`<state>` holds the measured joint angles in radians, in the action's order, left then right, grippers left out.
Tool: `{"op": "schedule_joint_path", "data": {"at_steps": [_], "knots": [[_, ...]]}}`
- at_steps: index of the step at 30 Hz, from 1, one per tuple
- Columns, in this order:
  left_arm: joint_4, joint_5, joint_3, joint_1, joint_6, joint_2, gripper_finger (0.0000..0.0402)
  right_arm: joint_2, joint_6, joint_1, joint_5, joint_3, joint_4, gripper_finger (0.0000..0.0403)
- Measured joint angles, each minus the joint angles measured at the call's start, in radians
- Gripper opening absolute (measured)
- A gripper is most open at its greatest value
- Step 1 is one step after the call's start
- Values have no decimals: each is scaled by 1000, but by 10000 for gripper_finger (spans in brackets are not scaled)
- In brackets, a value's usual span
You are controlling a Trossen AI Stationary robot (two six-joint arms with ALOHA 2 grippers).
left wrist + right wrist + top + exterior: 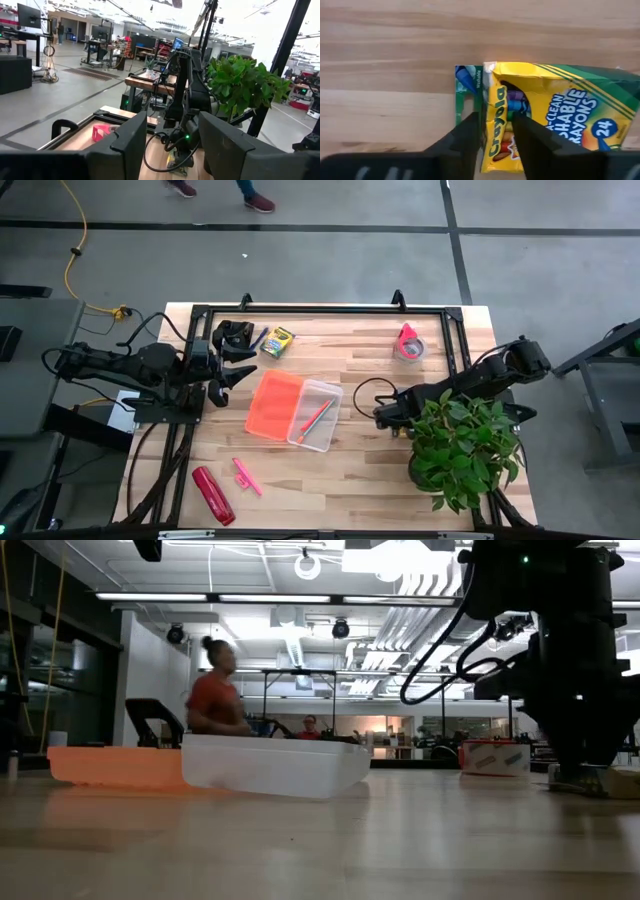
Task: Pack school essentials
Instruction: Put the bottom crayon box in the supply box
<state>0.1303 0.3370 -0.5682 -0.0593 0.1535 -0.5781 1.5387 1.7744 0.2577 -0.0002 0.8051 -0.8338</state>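
Note:
In the right wrist view, one yellow-and-green crayon box [560,115] lies flat on the wood with its end flap open. My right gripper [496,137] points down at that end and is closing on it. My right gripper [385,416] hides this box in the high view. The second crayon box [277,341] lies near the far edge, with a blue pen [258,337] beside it. Thin pencils [315,418] lie in the clear bin [318,415]. A short pink marker [245,475] lies near the front. My left gripper [238,360] hovers open, left of the bin. My right gripper comes from above, pointing down, at the crayon box's open end [500,107]. One finger [467,137] stands outside by the green flap, the other finger [532,137] over the opening where crayons show. The yellow end panel sits between them. The box lies flat on the table.
An orange lid [272,405] lies against the clear bin's left side. A pink tape roll [409,345] sits far right, a long red glossy object [212,495] near the front left. A potted plant [462,445] crowds the right arm. A person walks in the room behind.

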Motion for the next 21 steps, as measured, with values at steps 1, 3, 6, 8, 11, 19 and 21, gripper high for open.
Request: {"op": "schedule_joint_path", "data": {"at_steps": [1,3,6,8,11,19,21], "knots": [[0,0,0,0,0,0,168,0,-1,0,0,0,-5,82],[0,0,0,0,0,0,168,0,-8,0,0,0,-13,47],[0,0,0,0,0,0,168,1,-30,0,1,-1,-16,8],[-1,1,0,0,0,0,168,0,-31,0,1,-1,-18,11],[-1,17,0,0,0,0,168,-10,-42,0,1,-2,-20,11],[-1,18,0,0,0,0,168,-124,-222,-3,104,72,-25,1],[0,18,0,0,0,0,168,-180,-313,-11,133,84,41,1]]}}
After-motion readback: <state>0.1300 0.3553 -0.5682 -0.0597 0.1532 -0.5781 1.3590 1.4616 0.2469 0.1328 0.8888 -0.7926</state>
